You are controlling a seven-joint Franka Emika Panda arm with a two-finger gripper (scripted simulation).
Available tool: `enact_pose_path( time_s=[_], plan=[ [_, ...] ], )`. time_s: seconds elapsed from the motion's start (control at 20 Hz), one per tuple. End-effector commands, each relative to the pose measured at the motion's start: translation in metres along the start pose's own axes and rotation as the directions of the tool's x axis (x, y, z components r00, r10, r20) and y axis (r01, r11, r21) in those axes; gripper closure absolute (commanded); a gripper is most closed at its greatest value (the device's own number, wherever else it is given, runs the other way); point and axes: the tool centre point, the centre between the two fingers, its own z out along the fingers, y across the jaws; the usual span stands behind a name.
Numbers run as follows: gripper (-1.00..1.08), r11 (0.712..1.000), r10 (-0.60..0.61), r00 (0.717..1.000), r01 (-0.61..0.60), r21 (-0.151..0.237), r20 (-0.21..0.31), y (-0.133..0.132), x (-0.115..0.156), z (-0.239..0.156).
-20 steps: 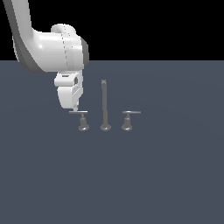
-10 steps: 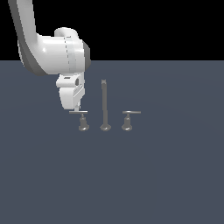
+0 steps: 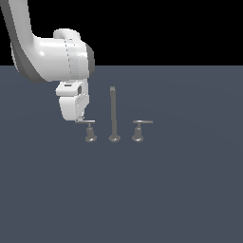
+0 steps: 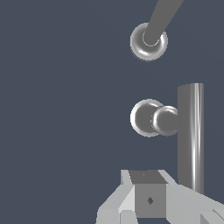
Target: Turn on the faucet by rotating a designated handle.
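Observation:
The faucet stands mid-scene in the exterior view, with a tall thin spout rod (image 3: 112, 113) between two short levers. The handle (image 3: 89, 131) is on the exterior view's left, its flat bar (image 3: 85, 121) overhanging to the left. My gripper (image 3: 80, 118) hangs from the white hand just above the bar's outer end, at or very near it. In the wrist view the handle's stem (image 4: 147, 117) and its long bar (image 4: 191, 135) lie just ahead of my gripper (image 4: 150, 192), whose fingers (image 4: 150, 200) look pressed together with nothing held. The spout's base (image 4: 148, 42) is farther off.
The mirror-image handle (image 3: 138, 131), with its bar overhanging to the right, stands on the exterior view's right of the spout. The set rests on a flat dark grey floor (image 3: 166, 190). My bulky white arm (image 3: 57, 57) rises at the upper left.
The hand has shifted only slightly, staying over the left end of the handle's bar. The bar itself shows no visible turn.

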Motion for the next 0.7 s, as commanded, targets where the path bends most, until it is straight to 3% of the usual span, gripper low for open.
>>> enact_pose_path(
  time_s=[0.0,0.15,0.25,0.65],
  plan=[
    [1.08,1.0,0.0,1.0,0.0,0.0,0.0,0.008,-0.005,0.0],
    [1.08,1.0,0.0,1.0,0.0,0.0,0.0,0.019,-0.011,0.0],
    [1.08,1.0,0.008,1.0,-0.008,0.009,0.001,0.01,-0.005,0.0],
    [1.08,1.0,0.004,1.0,-0.004,0.004,0.001,0.036,-0.003,0.0]
  ],
)
